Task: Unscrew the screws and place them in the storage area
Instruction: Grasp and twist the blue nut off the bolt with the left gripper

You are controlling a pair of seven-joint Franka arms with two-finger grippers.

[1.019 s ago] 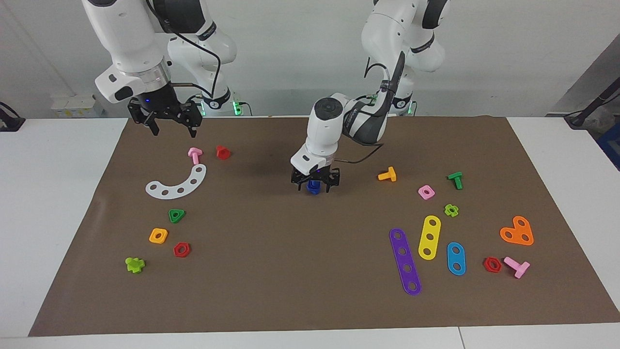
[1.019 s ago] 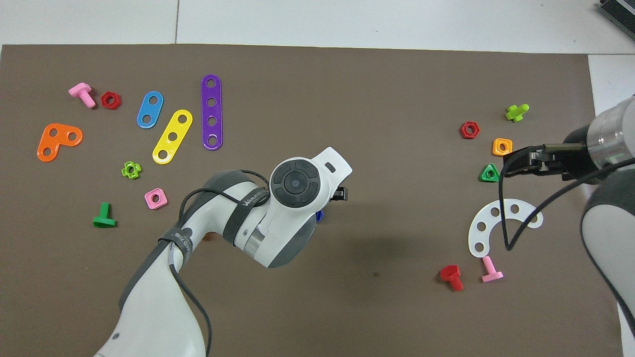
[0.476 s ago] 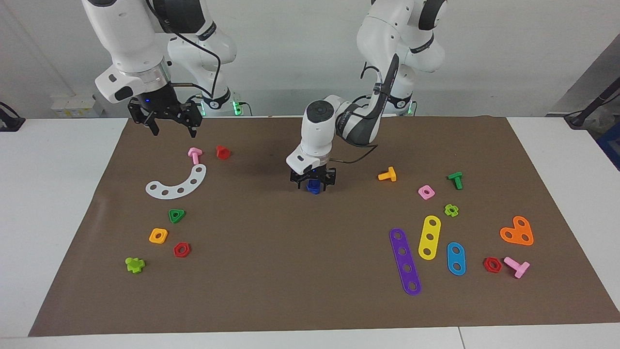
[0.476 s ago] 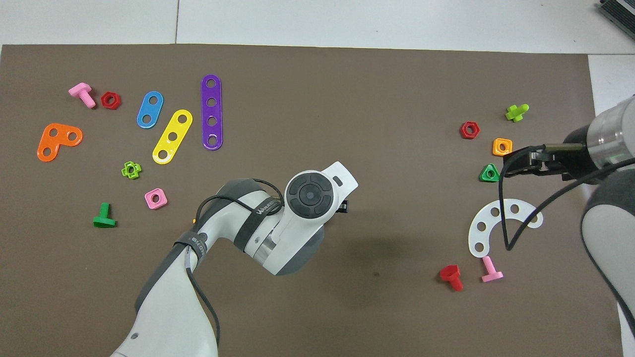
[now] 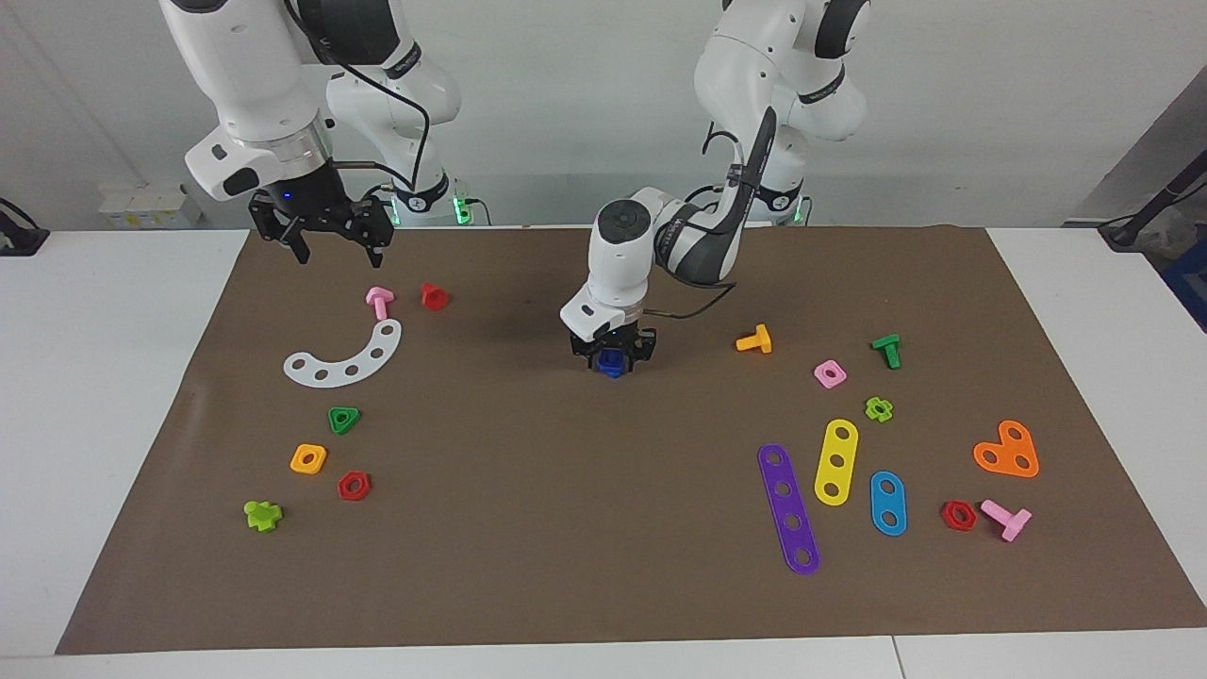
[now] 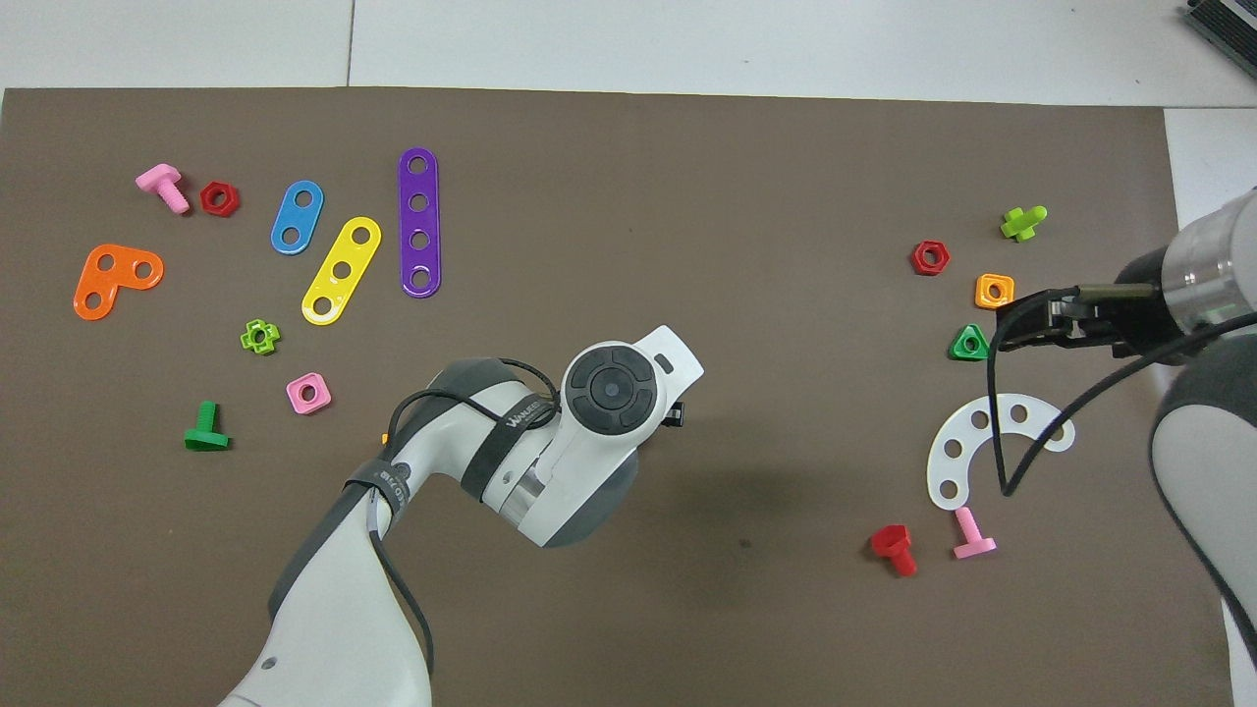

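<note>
A small blue screw (image 5: 613, 362) stands on the brown mat (image 5: 566, 500) near its middle. My left gripper (image 5: 613, 356) reaches straight down onto it, and its fingers are closing on the screw's two sides. In the overhead view the left arm's wrist (image 6: 609, 393) covers the screw. Above the mat's corner at the right arm's end hangs my right gripper (image 5: 322, 243), open and empty, with a pink bolt (image 5: 379, 301) just below it on the mat. No storage area is marked on the mat.
A white curved strip (image 5: 347, 356), a red bolt (image 5: 434, 296), and green, orange and red nuts lie toward the right arm's end. Toward the left arm's end lie an orange bolt (image 5: 755, 339), a green bolt (image 5: 886, 350), several coloured strips and an orange heart plate (image 5: 1007, 451).
The left gripper's fingers have closed in on the blue screw, and its wrist has swung slightly toward the right arm's end. The right arm has not moved.
</note>
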